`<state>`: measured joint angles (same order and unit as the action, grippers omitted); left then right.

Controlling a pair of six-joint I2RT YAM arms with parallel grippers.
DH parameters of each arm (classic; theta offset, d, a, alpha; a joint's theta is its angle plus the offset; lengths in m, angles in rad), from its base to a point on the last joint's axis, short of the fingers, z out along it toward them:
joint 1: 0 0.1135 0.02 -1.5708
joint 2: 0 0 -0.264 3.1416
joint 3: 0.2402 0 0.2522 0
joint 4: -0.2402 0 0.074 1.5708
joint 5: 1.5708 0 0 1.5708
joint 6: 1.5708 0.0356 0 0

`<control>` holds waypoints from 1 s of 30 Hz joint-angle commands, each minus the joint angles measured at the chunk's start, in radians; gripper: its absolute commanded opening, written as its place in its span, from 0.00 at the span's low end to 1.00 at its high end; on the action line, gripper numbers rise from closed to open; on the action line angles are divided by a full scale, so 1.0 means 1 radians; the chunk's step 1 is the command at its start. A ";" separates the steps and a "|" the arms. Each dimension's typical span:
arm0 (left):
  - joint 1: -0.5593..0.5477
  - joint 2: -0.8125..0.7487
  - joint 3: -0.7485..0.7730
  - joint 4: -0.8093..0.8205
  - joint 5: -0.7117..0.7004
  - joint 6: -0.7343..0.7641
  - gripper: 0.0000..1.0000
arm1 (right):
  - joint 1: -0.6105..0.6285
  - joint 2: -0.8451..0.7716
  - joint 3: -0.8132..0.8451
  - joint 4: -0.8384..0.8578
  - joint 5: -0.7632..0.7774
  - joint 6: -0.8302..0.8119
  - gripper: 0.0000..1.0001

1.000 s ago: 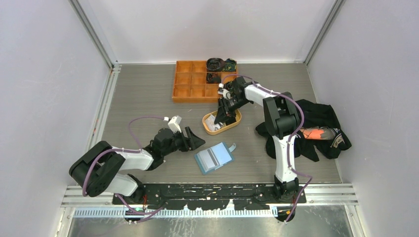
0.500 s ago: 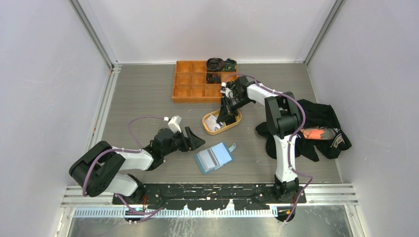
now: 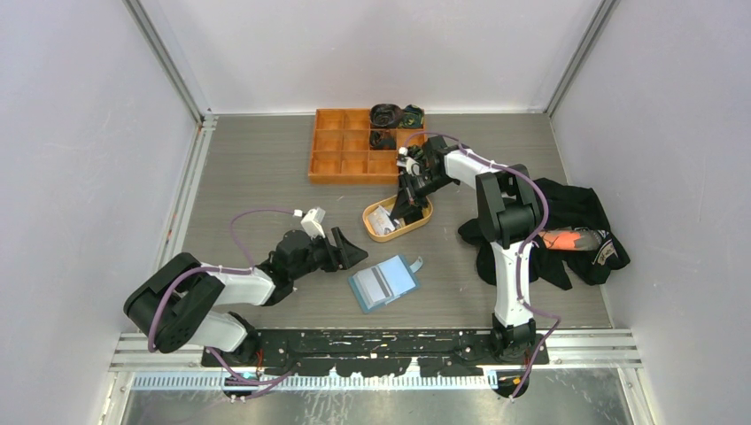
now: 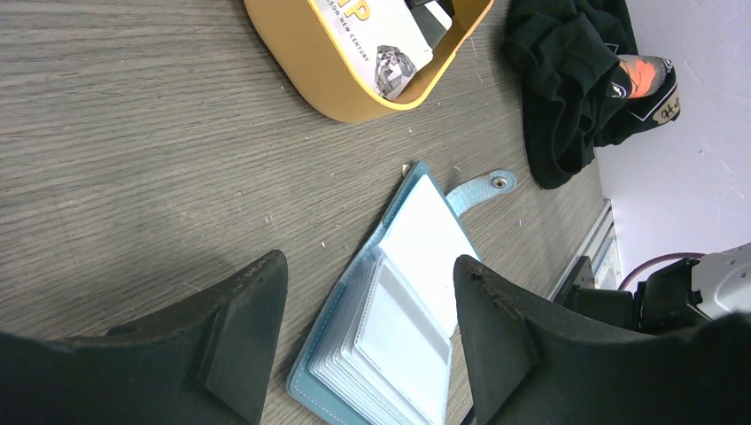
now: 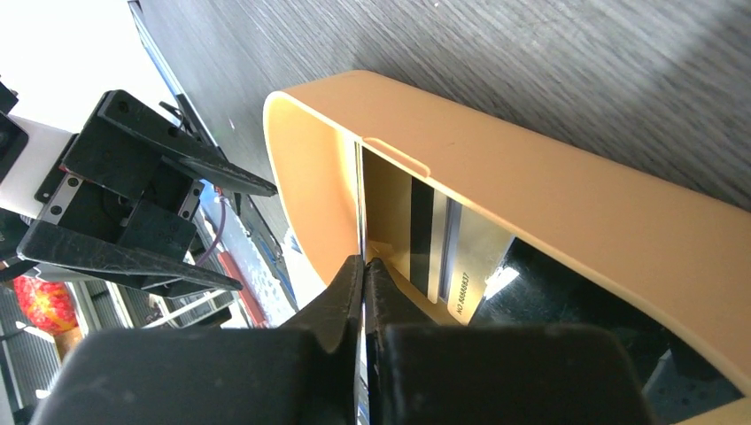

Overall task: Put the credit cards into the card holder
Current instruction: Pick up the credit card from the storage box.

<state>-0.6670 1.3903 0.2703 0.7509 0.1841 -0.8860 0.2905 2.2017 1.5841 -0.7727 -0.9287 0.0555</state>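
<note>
Fingers of the right arm clamp an upright credit card; left fingers apart.

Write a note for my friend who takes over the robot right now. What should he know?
Right gripper: shut on the edge of one card, inside the tan dish.
Left gripper: open, empty, near the card holder.
Card holder: lies open on the table; the slots in view look empty.
Other cards: in the dish.
Done: one card gripped.
Left: lift it out, slot it into the holder, then the rest.
</note>
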 commanded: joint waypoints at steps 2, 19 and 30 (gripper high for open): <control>0.004 -0.004 -0.006 0.059 0.002 0.010 0.69 | -0.009 -0.074 0.015 -0.009 0.000 0.001 0.01; 0.004 -0.021 -0.012 0.057 -0.002 0.013 0.69 | -0.024 -0.235 -0.017 -0.025 0.173 -0.109 0.01; 0.004 -0.086 -0.050 0.140 0.034 -0.008 0.70 | -0.072 -0.342 -0.066 0.006 0.069 -0.099 0.01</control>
<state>-0.6670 1.3468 0.2394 0.7673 0.1864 -0.8860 0.2401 1.9541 1.5330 -0.7906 -0.7708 -0.0441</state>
